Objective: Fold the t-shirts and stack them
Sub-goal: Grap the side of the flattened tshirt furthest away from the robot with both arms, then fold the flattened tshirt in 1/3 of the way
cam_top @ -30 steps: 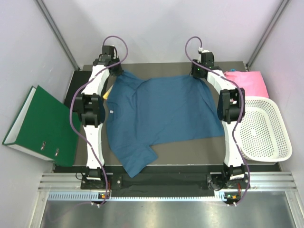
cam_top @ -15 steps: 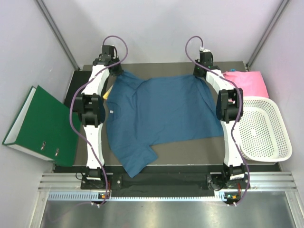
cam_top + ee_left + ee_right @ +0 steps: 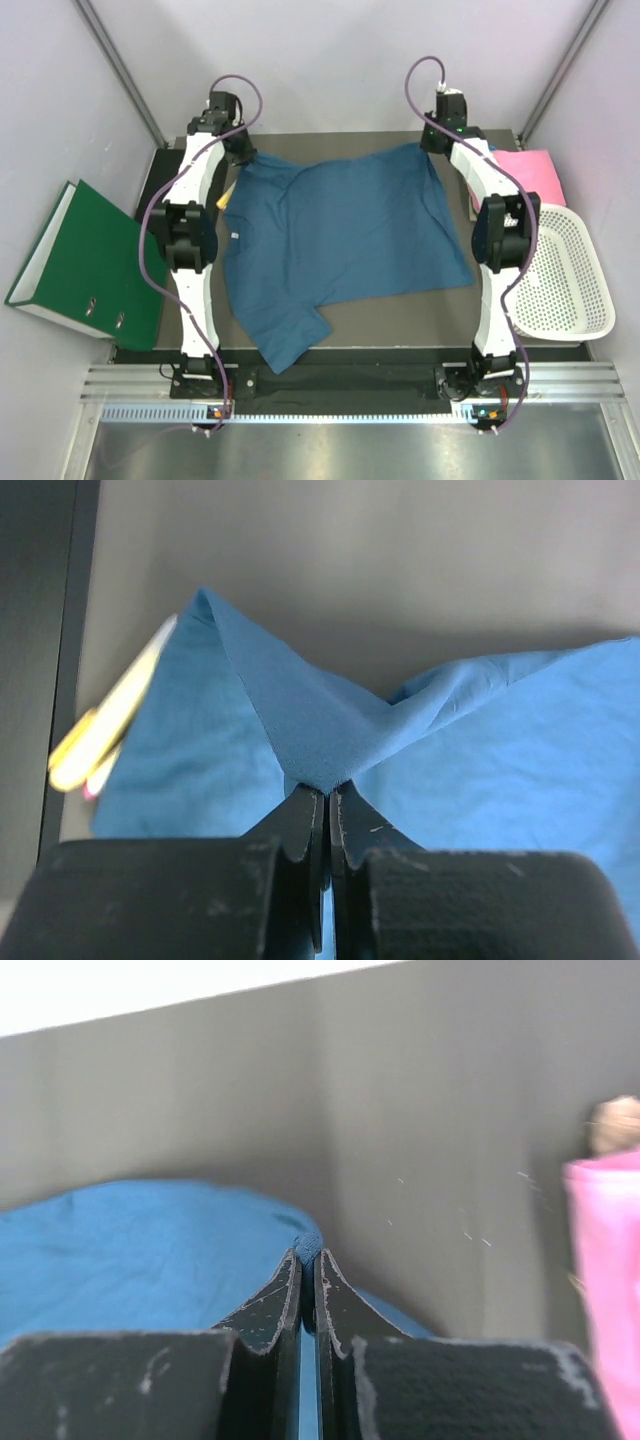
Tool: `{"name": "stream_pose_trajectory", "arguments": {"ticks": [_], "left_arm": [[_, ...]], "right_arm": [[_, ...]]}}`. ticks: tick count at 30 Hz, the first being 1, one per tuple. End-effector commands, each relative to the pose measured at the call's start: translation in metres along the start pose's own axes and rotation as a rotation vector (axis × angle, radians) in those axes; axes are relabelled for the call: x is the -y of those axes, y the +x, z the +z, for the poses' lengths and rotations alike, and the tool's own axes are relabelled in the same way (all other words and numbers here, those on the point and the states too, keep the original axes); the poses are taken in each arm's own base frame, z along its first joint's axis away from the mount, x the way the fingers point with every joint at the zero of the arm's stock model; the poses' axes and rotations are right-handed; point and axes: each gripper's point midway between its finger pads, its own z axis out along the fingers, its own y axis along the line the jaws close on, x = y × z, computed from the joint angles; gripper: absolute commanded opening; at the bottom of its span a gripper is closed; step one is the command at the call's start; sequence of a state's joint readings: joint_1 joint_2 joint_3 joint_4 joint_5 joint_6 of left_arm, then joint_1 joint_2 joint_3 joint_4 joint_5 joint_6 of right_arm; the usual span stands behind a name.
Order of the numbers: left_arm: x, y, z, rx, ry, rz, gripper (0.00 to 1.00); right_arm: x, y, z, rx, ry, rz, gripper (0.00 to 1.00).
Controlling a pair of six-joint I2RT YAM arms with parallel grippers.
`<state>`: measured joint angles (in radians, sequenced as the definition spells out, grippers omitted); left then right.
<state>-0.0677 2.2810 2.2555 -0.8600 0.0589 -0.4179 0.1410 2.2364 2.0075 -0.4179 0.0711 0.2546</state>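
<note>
The dark teal-blue short-sleeved cloth t-shirt point(image 3: 340, 235) lies spread on the dark desk point(image 3: 400, 312), stretching from both pincers back toward the arm bases. The left pincer point(image 3: 327, 798) is clamped shut on a peaked fold at the shirt's far left corner. The right pincer point(image 3: 308, 1260) is clamped shut on the far right corner's edge. Right of the right pincer, apart from it, lies the bright pink cloth shirt point(image 3: 530, 172). A white plastic mesh basket point(image 3: 560, 270) sits in front of that. A green binder point(image 3: 85, 265) leans well left of the left pincer.
</note>
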Motion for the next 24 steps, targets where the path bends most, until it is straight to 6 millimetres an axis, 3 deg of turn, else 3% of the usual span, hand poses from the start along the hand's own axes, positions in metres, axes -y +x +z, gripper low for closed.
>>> {"name": "stream_pose_trajectory", "arguments": {"ticks": [1,5,11,14,17,24], "left_arm": [[0.013,-0.011,-0.074,0.025,0.047,-0.061,0.0],[0.021,0.002,-0.093,-0.034,0.096,-0.096,0.0],[0.028,0.037,-0.112,-0.154,0.16,-0.152,0.0],[0.021,0.062,-0.116,-0.232,0.14,-0.172,0.0],[0.012,0.075,-0.128,-0.287,0.116,-0.196,0.0],[-0.017,0.092,-0.137,-0.362,0.092,-0.319,0.0]], "right_arm": [[0.012,-0.032,-0.062,0.027,0.022,0.016,0.0],[0.017,-0.008,-0.08,-0.064,0.032,0.013,0.0],[0.03,0.036,-0.088,-0.236,0.087,0.009,0.0],[0.045,0.054,-0.093,-0.31,0.161,-0.013,0.0],[0.06,0.054,-0.1,-0.321,0.238,-0.044,0.0],[0.09,0.07,-0.106,-0.387,0.387,-0.129,0.0]]}}
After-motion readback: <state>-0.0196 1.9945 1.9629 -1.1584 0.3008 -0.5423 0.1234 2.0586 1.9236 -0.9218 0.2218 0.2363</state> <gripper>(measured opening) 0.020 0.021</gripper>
